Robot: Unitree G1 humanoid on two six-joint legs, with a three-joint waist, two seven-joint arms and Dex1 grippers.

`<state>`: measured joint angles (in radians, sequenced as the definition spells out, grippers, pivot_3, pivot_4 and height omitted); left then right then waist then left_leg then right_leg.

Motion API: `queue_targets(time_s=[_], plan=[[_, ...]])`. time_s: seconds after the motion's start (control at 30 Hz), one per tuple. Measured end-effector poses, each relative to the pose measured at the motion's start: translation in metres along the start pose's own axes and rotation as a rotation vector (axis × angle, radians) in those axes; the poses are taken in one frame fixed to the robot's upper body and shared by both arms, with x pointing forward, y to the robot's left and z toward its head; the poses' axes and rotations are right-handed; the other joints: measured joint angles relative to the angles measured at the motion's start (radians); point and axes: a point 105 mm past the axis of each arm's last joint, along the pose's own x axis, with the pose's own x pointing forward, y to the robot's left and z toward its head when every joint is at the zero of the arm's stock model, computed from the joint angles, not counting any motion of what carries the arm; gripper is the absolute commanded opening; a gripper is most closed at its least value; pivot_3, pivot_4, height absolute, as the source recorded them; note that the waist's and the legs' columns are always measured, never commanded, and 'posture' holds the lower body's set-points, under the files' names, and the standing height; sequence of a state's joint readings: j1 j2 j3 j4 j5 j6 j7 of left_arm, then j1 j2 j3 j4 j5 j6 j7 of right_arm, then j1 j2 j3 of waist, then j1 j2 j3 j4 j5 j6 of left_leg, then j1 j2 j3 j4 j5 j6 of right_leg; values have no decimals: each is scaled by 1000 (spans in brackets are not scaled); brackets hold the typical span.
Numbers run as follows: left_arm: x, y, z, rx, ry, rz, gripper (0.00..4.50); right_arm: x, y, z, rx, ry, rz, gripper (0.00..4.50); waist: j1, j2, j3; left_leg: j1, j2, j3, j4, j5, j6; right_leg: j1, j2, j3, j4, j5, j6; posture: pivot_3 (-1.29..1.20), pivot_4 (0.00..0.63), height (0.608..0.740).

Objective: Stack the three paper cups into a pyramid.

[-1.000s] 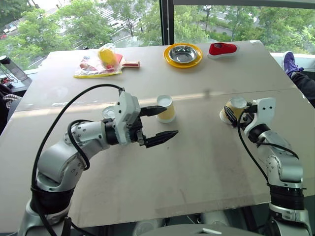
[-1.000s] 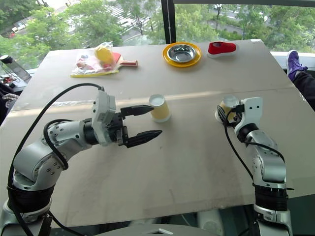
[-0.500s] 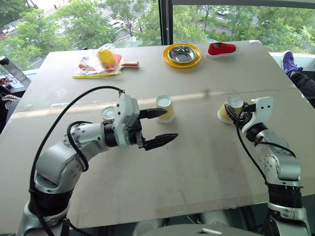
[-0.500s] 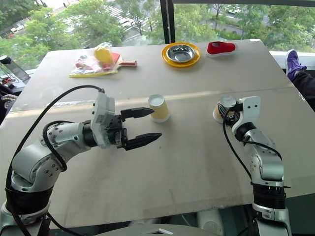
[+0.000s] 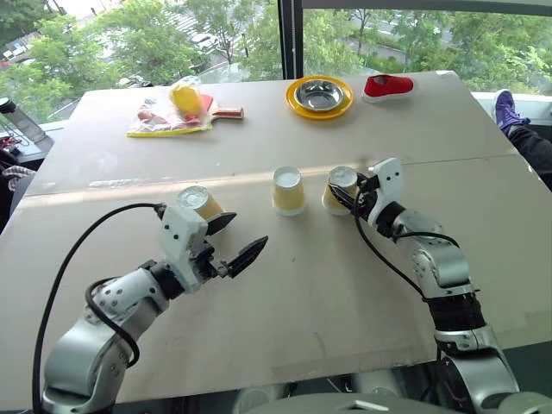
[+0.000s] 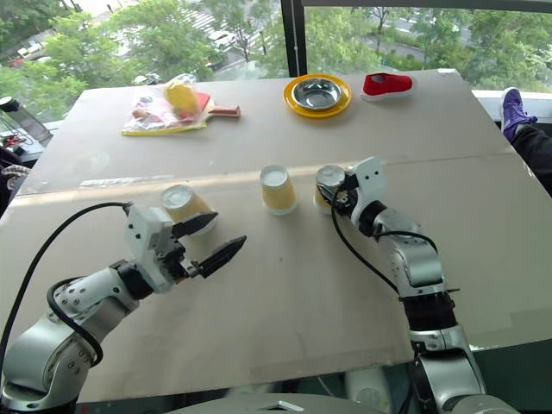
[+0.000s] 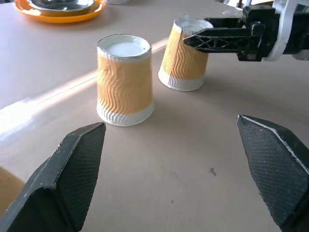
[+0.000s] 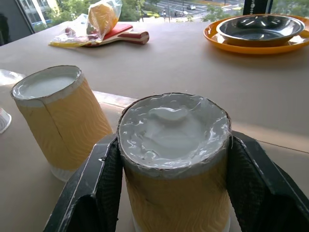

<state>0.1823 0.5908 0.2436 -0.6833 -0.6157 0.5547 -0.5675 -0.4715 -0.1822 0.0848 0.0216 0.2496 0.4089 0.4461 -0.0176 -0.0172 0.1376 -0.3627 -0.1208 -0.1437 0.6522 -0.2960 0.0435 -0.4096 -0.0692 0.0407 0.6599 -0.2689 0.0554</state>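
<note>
Trees fill the window beyond the pale surface (image 5: 362,285) I'm working over. My right gripper (image 5: 343,195) is clamped on one cup (image 5: 341,188), upside down and tilted, its lower edge touching the surface, just beside the middle cup (image 5: 287,191) standing upside down to its left. I judge I'm on the base row: next I need to set this cup upright on its rim close against the middle one, then let go without knocking it. My left gripper (image 5: 235,239) hangs wide and empty, the third cup (image 5: 200,203) just behind its upper finger, ready for the top. A steel dish (image 5: 321,96), a red item (image 5: 390,85) and a bag (image 5: 172,110) sit well beyond, out of the way.
</note>
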Motion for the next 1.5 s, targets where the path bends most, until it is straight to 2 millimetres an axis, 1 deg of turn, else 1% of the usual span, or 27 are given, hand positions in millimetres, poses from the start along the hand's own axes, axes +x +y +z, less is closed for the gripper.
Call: queue_targets(time_s=[0.07, 0.3, 0.67, 0.7, 0.73, 0.8, 0.87, 0.97, 1.1, 1.17, 1.2, 1.23, 1.37, 1.5], plan=[[-1, -3, 0, -4, -8, 13, 4500, 7, 2, 1, -9, -1, 13, 2315, 1, 0, 0, 0, 0, 0, 0, 0, 0, 0, 0, 0, 0, 0, 0, 0, 150, 740], [-4, 2, 4, 0, -42, 66, 4500, 20, 16, 0, 6, -4, 69, 2315, -1, 0, 0, 0, 0, 0, 0, 0, 0, 0, 0, 0, 0, 0, 0, 0, 150, 740], [-4, 3, 7, 13, -55, 68, 4500, 22, 25, -1, 14, 2, 110, 2315, -1, -1, -1, 1, 0, 0, 0, 0, 0, 0, 0, 0, 1, 0, 0, 0, 150, 740], [-4, 3, 7, 14, -55, 68, 4500, 22, 25, -1, 17, 2, 112, 3219, -1, -1, -1, 1, 0, 0, 0, 0, 0, 0, 0, 0, 1, 0, 0, 0, 150, 740], [-4, 4, 8, 16, -56, 68, 4500, 22, 25, -1, 26, 0, 111, 3474, -1, -1, -1, 1, 0, 0, 0, 0, 0, 0, 0, 0, 1, 0, 0, 0, 150, 740], [-4, 4, 8, 18, -56, 70, 4500, 20, 24, -7, 42, 15, 105, 4453, 0, 0, -1, 0, 0, 0, 0, 0, 0, 0, 0, 0, 1, 0, 0, 0, 150, 740], [-3, 4, 8, 19, -56, 72, 4500, 20, 24, -9, 51, 22, 104, 4453, 0, 0, 0, 0, 0, 0, 0, 0, 0, 0, 0, 0, 1, 0, 0, 0, 150, 740], [-2, 4, 7, 14, -63, 77, 4500, 16, 17, -9, 41, 35, 93, 4453, 1, 0, 0, 0, 0, 0, 0, 0, 0, 0, 0, 0, 0, 0, 0, 0, 150, 740], [-3, 1, 6, 4, -90, 83, 4500, -1, 14, -6, 22, 43, 114, 4453, 4, 0, 0, -1, 0, -1, 0, 0, 0, 0, 0, 0, 0, 0, 0, 0, 150, 740], [-4, 1, 4, 1, -89, 90, 4500, -5, 14, -6, 22, 48, 121, 4453, 4, 0, 0, -1, 0, -1, 0, 0, 0, 0, 0, 0, 0, 0, 0, 0, 150, 740], [-5, 1, 1, 15, -89, 119, 4500, -17, 15, -8, 8, 66, 139, 4453, 4, 0, 0, -1, 0, -1, 0, 0, 0, 0, 0, 0, -1, 0, 0, 0, 150, 740], [-6, 2, -2, 16, -79, 132, 4500, -21, 14, -10, 7, 76, 142, 4453, 5, 0, 0, -1, 0, -1, 0, 0, 0, 0, 0, 0, -1, 0, 0, 0, 150, 740], [1, 5, -9, -32, -115, 300, 4500, -51, 15, -27, 24, 168, 183, 4453, 15, -1, -1, -1, 0, -1, 0, 0, 0, 1, -1, 0, -2, 0, 0, 0, 150, 740], [1, 10, -9, -55, -163, 432, 4500, -75, 13, -31, 13, 199, 209, 4453, 19, -2, -1, -1, 0, -1, 0, 0, 0, 2, -1, 1, -2, 0, 0, 0, 150, 740]])
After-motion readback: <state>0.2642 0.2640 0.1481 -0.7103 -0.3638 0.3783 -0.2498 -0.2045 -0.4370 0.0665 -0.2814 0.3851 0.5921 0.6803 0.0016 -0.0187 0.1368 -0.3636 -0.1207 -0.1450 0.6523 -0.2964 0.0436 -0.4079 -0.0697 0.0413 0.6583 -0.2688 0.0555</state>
